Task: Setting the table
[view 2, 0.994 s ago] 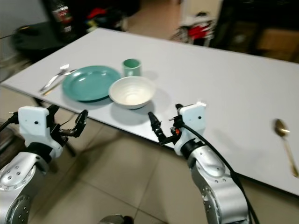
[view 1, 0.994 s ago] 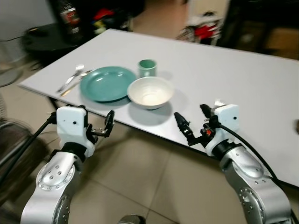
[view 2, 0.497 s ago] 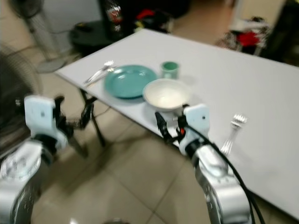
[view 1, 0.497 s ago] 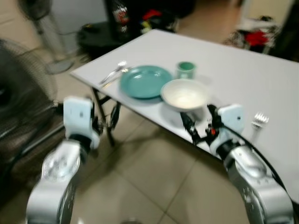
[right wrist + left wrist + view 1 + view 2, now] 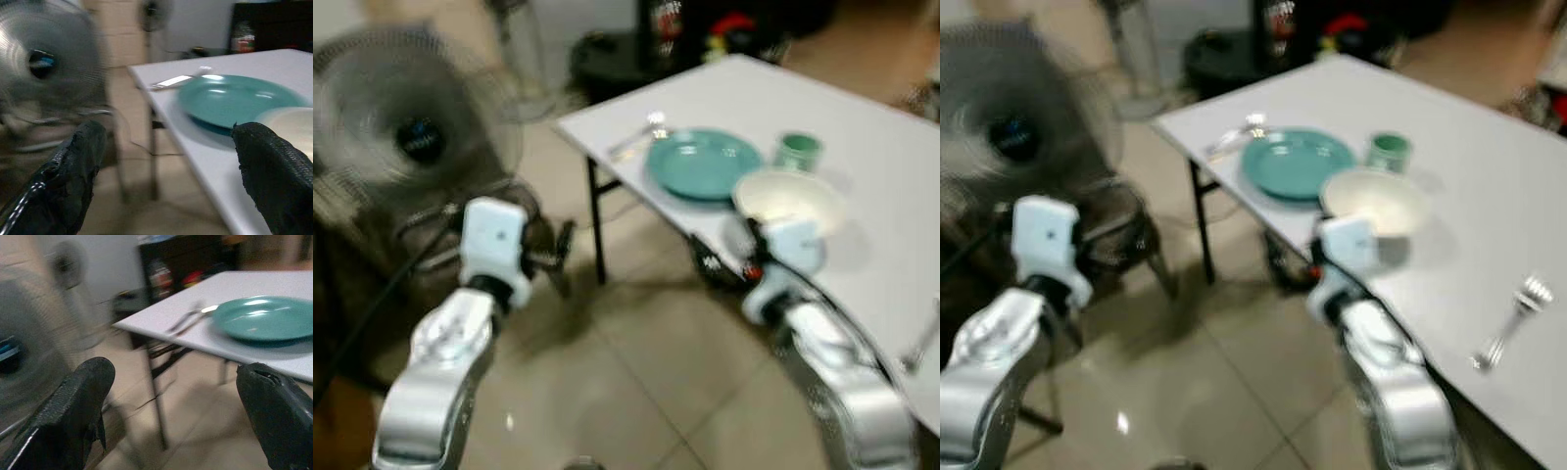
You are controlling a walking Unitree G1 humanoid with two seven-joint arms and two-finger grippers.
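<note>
**Robot beside a part-set desk, both claws empty, picture blurred**

The biggest risk I see is a knock. The right claw (image 5: 720, 262) hangs higher than the desk (image 5: 1469, 157) edge, near the cream bowl (image 5: 1375, 199), which sits close to that edge. A careless move of that arm could catch the rim and push the bowl or tip it off. The motion blur makes exact positions hard to judge. A standing fan (image 5: 406, 137) is near the left arm and could be bumped too.

On the white desk, a teal plate (image 5: 1298, 163) lies next to the bowl, with a green mug (image 5: 1389, 151) just behind them. Cutlery (image 5: 1234, 137) rests beside the plate near the corner. A fork (image 5: 1508, 318) lies well apart, nearer the robot's right.

Both arms are bent and held forward above desk height. The left claw (image 5: 176, 406) is spread wide and holds nothing. The right claw is spread wide too, also empty, pointing toward the plate.
</note>
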